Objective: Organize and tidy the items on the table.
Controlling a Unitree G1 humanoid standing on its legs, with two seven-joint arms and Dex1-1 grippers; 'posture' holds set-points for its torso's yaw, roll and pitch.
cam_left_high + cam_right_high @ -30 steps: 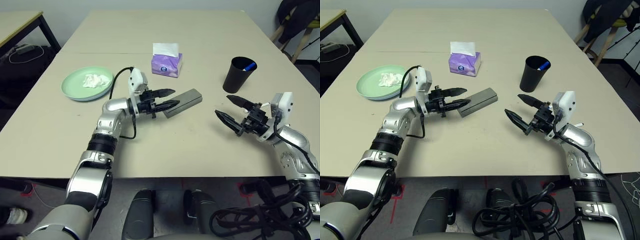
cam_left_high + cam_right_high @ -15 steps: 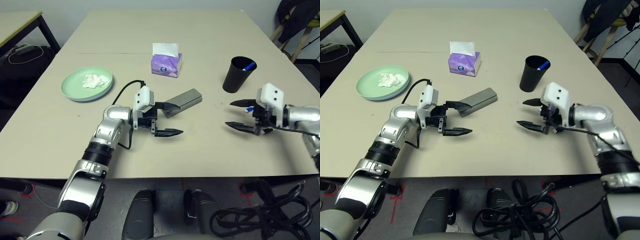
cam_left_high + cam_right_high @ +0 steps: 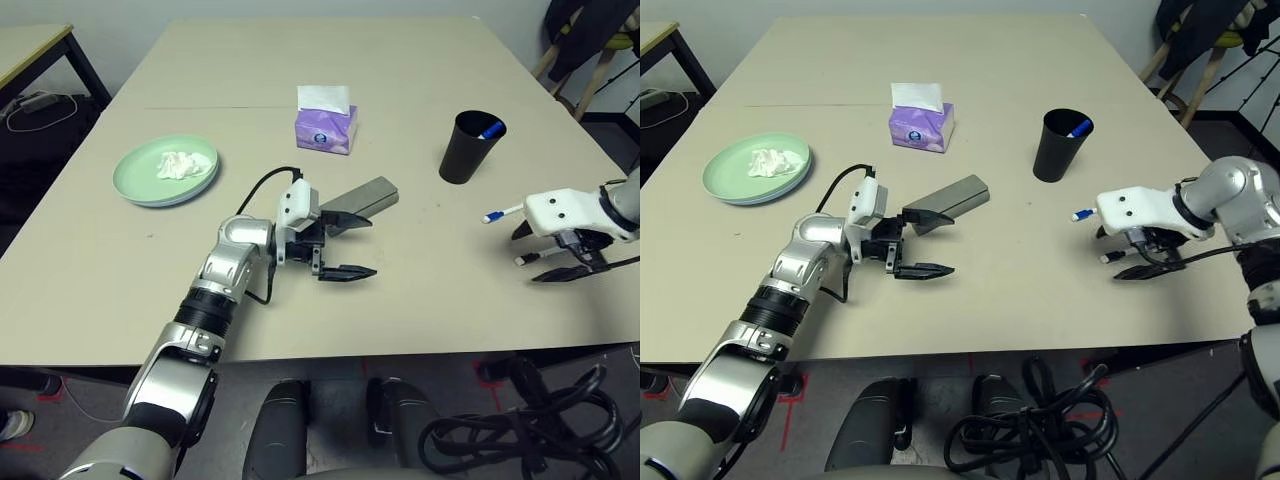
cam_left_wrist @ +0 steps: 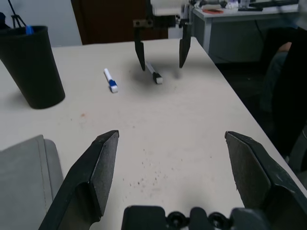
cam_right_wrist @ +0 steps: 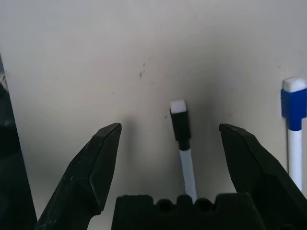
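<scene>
Tabletop: large light beige rectangular tabletop (image 3: 400, 320) with a smooth matte surface, carrying everything below.
Plate: pale-green round plate (image 3: 140, 180) near the left edge, lying flat.
Tissue: crumpled white tissue (image 3: 182, 163) resting inside the plate, toward its far right side.
Left hand: black two-fingered left hand (image 3: 340, 247) just in front of the glasses case, fingers spread wide and holding nothing, one finger near the case's near end and the other lower over bare tabletop.
Tissue box: purple tissue box (image 3: 325, 127) with a white sheet standing out of its top, behind the case and well apart from it.
Glasses case: grey oblong glasses case (image 3: 362, 199) near the middle, shut, lying at a slant with its far end pointing to the right.
Cup: black tapered cup (image 3: 469, 148) standing upright right of centre, wider at the rim, with a blue-capped pen end showing inside.
First pen: white pen with a blue cap (image 3: 497, 213) lying flat in front of the cup, just beside the right hand.
Second pen: white pen with a black band and white tip (image 5: 183, 143) lying flat between the right hand's two fingers, touching neither.
Right hand: black two-fingered right hand (image 3: 553, 253) near the right edge, fingers pointing down, spread wide on either side of the second pen, gripping nothing.
</scene>
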